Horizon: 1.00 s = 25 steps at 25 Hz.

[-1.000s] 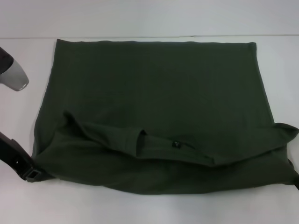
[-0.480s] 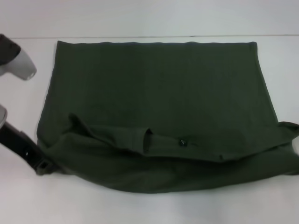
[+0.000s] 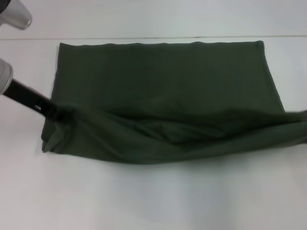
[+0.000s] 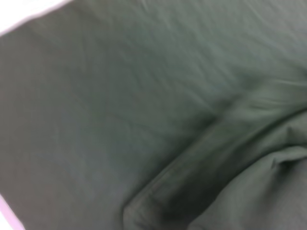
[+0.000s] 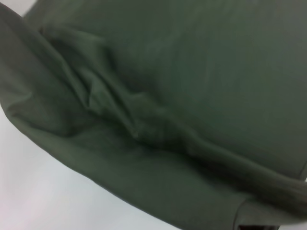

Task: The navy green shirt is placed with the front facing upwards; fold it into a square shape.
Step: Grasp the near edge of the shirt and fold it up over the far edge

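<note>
**Shirt's near edge lifted and stretched across the table**

The navy green shirt lies spread on the white table, plain dark green side up, its far hem running straight along the back of the table. The far part lies flat; the near part is raised into a long, rumpled band that runs from one side to the other and overlaps the flat cloth behind it.

The left claw comes in from the robot's left on a black arm and is closed on the shirt's near left corner, where the cloth bunches around its tip. Below that corner a small flap of fabric hangs down to the table.

On the robot's right the lifted band runs out past the edge of the head view, drawn taut toward that side. The right claw does not show there, and the right wrist view shows mostly folded green cloth over the white table, but the claw is closed on the cloth

The left wrist view is filled with green fabric and a thick fold
</note>
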Tool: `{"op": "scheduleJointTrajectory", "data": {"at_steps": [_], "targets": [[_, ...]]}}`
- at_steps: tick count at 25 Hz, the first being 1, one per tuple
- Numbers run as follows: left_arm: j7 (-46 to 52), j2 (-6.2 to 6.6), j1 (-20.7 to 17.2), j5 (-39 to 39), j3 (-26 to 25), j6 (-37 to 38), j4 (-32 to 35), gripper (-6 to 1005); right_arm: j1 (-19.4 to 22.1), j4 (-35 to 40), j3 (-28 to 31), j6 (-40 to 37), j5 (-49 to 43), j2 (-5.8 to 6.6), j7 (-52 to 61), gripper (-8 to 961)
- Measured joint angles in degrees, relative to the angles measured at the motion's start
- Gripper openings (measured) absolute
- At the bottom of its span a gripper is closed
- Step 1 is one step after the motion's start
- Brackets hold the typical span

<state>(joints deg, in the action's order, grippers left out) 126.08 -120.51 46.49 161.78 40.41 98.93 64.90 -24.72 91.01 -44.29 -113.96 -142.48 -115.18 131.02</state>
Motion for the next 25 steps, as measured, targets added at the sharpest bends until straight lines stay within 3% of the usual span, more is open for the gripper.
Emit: {"op": "scheduleJointTrajectory", "data": {"at_steps": [5,14,25], "targets": [[2.1,-0.11,1.2,-0.2,-0.3,-2.7,0.1,45,-1.1,-0.2,2.2,0.1,2.4,1.13,-0.4,41],[4.3,-0.18,2.1,-2.2,-0.1,-6.9,0.3,45,-4.1,-1.7,6.6,1.8,3.0,1.26,-5.0,49],[7.1,-0.82,2.8,-3.2,0.2,-16.0,-0.3,45,-4.7,-6.5,7.4,13.9,3.0,1.13,-11.6,58]]}}
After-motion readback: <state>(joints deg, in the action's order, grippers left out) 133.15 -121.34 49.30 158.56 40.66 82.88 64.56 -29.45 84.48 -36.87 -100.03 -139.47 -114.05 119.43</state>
